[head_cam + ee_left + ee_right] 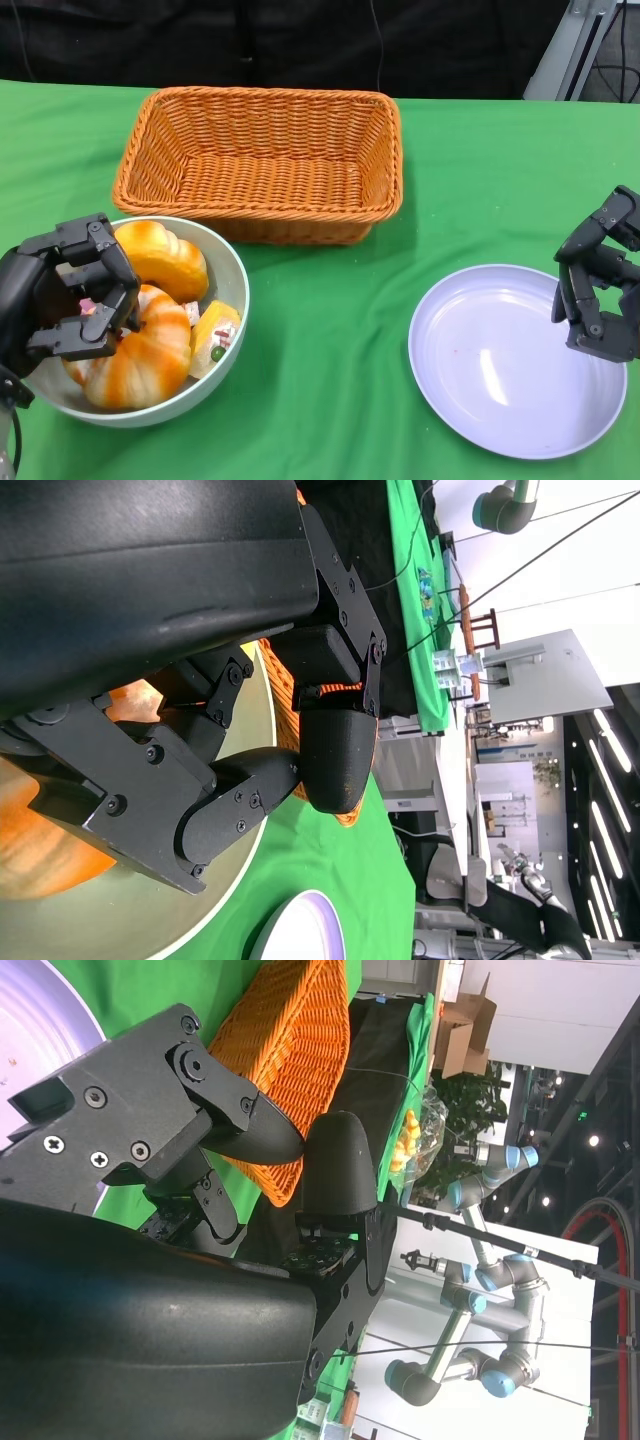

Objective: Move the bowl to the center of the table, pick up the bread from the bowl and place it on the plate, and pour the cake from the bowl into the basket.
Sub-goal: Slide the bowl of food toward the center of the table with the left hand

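Observation:
A pale bowl [235, 265] stands at the table's front left. It holds two orange-glazed bread pieces [160, 258] [140, 360] and a small yellow cake [215, 335]. My left hand [70, 295] sits over the bowl's left rim, which it hides, fingers curled inside above the bread. In the left wrist view the fingers [230, 800] are closed above the bowl [130, 920], gripping nothing. My right hand [598, 275] hovers over the right edge of the lilac plate [500, 370], fingers closed, holding nothing.
An orange wicker basket [262, 165] stands empty behind the bowl, close to its far rim. Green cloth covers the table; its far edge meets a dark backdrop. The right wrist view shows the basket [290, 1040] and a bit of the plate [40, 1010].

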You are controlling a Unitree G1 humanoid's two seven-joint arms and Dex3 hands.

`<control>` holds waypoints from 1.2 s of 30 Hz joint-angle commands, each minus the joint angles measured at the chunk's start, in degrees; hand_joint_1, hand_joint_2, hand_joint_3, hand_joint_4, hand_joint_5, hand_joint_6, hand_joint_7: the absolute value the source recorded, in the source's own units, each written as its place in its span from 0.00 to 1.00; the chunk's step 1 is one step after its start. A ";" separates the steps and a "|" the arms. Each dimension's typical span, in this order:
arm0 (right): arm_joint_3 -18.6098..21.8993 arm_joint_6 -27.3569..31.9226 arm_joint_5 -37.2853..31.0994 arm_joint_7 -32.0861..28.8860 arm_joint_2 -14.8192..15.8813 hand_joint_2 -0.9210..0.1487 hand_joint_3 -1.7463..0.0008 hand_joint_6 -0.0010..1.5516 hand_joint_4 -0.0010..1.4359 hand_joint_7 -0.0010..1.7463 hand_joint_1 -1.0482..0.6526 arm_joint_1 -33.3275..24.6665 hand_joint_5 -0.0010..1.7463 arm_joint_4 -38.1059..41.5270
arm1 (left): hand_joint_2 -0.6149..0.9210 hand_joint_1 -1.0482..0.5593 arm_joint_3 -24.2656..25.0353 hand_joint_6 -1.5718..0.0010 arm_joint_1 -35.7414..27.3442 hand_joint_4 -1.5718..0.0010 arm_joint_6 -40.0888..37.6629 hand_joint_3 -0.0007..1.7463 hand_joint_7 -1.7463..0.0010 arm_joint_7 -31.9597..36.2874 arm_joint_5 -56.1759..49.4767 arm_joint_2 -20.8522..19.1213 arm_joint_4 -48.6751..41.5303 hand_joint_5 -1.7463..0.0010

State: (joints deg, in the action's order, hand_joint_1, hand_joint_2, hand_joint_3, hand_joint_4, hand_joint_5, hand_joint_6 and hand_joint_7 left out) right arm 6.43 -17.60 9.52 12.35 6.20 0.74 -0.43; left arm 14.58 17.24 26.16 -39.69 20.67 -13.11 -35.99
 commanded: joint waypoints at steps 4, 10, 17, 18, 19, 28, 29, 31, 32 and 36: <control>0.97 -0.45 0.60 0.00 0.57 0.37 0.33 0.40 0.61 0.92 0.50 -0.10 1.00 -0.03 | 0.73 0.59 0.38 0.49 0.94 0.47 0.67 0.67 0.19 -0.03 -0.09 -1.09 -0.35 0.04; 0.93 -0.42 0.45 -0.06 0.59 0.37 0.33 0.40 0.61 0.92 0.50 -0.17 1.00 -0.20 | 0.73 0.58 0.38 0.50 0.91 0.48 0.24 0.67 0.20 -0.45 0.28 -1.10 -0.04 0.04; 0.96 -0.10 0.59 -0.10 0.56 0.38 0.33 0.40 0.60 0.92 0.49 -0.25 1.00 -0.39 | 0.73 0.58 0.33 0.50 0.79 0.48 -0.09 0.67 0.19 -0.29 0.37 -1.06 0.29 0.04; 0.99 -0.10 0.71 -0.03 0.57 0.38 0.33 0.40 0.60 0.92 0.49 -0.23 1.00 -0.34 | 0.73 0.58 0.32 0.49 0.78 0.48 -0.14 0.67 0.19 -0.16 0.32 -1.03 0.34 0.04; 1.00 0.01 0.73 -0.02 0.61 0.38 0.33 0.40 0.60 0.92 0.49 -0.22 1.00 -0.39 | 0.73 0.58 0.30 0.49 0.78 0.48 -0.07 0.67 0.19 -0.03 0.24 -1.01 0.34 0.04; 1.07 0.37 0.80 -0.19 0.55 0.38 0.33 0.40 0.61 0.92 0.49 -0.21 1.00 -0.53 | 0.73 0.59 0.27 0.49 0.83 0.48 0.54 0.67 0.19 0.06 -0.08 -1.05 0.14 0.04; 1.07 0.37 0.80 -0.19 0.55 0.39 0.33 0.41 0.61 0.92 0.49 -0.21 1.00 -0.53 | 0.73 0.59 0.28 0.49 0.83 0.48 0.54 0.67 0.19 0.06 -0.08 -1.05 0.14 0.04; 1.07 0.37 0.83 -0.15 0.57 0.39 0.32 0.41 0.61 0.91 0.50 -0.19 1.00 -0.52 | 0.73 0.59 0.27 0.50 0.84 0.48 0.38 0.67 0.19 -0.02 -0.01 -1.07 0.18 0.04; 1.07 0.36 0.85 -0.12 0.59 0.39 0.32 0.41 0.61 0.91 0.50 -0.17 1.00 -0.51 | 0.73 0.58 0.27 0.50 0.84 0.48 0.26 0.67 0.19 -0.08 0.04 -1.08 0.21 0.04; 1.04 0.40 0.74 -0.11 0.67 0.38 0.33 0.40 0.61 0.91 0.49 -0.25 1.00 -0.63 | 0.73 0.57 0.25 0.50 0.82 0.48 0.49 0.67 0.19 -0.17 0.00 -1.09 0.18 0.04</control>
State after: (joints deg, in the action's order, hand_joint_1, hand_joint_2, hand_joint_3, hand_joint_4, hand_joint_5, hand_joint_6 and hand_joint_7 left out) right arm 6.45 -17.46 9.61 12.37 6.20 0.74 -0.43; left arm 14.58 17.24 26.19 -39.70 20.72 -13.11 -36.00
